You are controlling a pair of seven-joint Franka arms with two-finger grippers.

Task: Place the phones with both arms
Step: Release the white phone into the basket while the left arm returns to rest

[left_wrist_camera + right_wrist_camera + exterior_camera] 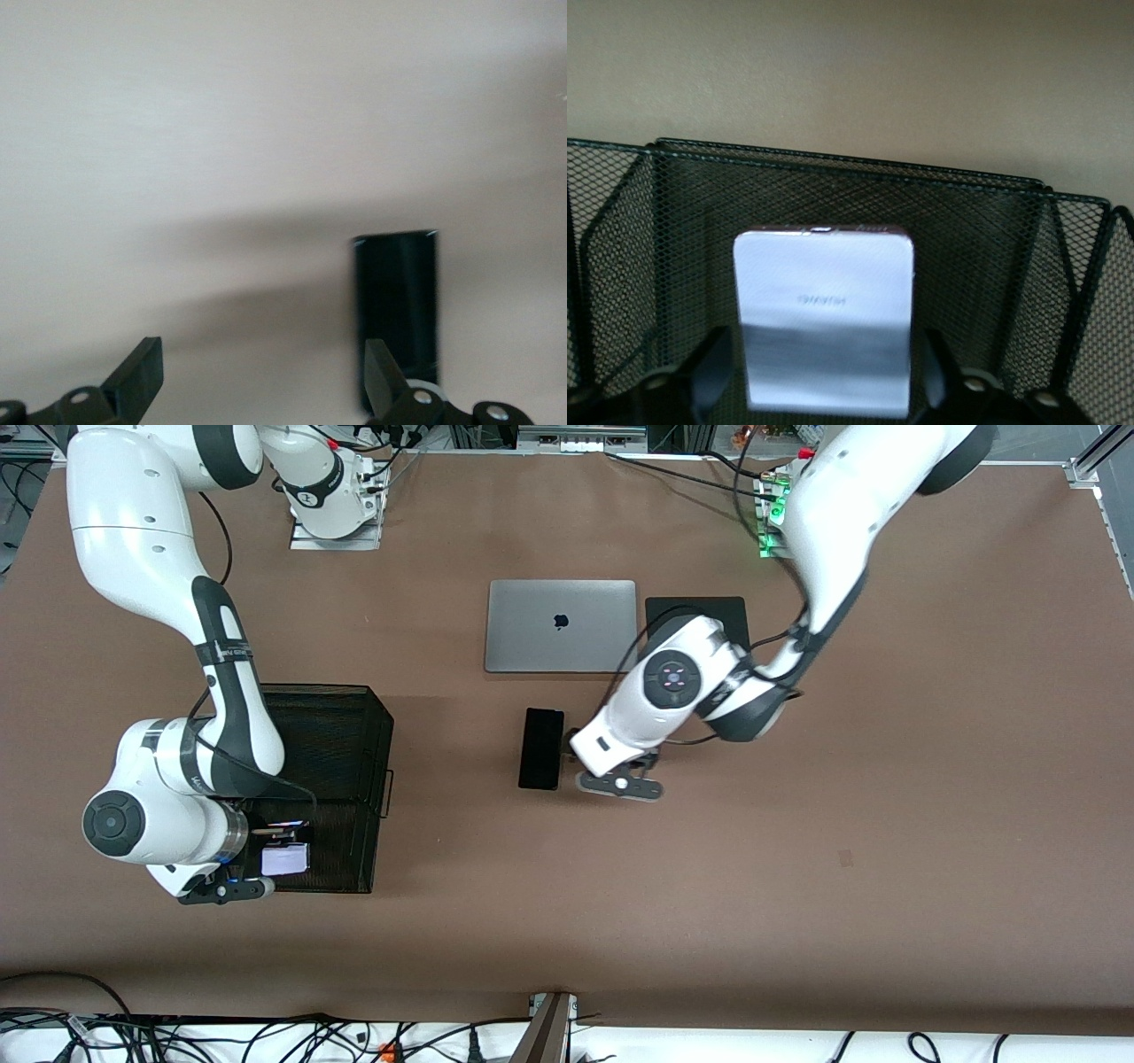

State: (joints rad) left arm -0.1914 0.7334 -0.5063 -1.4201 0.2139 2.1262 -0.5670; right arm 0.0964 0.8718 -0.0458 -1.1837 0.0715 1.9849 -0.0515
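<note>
The long slim black phone [540, 748] lies flat on the table in front of the laptop. My left gripper [608, 767] hovers low beside it, toward the left arm's end, open and empty. In the left wrist view one finger [383, 372] overlaps the phone's [396, 305] edge and the gripper [263, 379] is over bare table. My right gripper [237, 889] is over the black mesh basket [359, 717]. The pale lavender-white phone [285, 859] sits between its open fingers [713, 372] with a small gap each side [824, 319].
A closed grey laptop [561, 625] lies at mid-table, with a flat black pad [709, 611] beside it, partly under the left arm. The basket's mesh walls [1063, 292] surround the right gripper [824, 381]. Cables run along the table's near edge.
</note>
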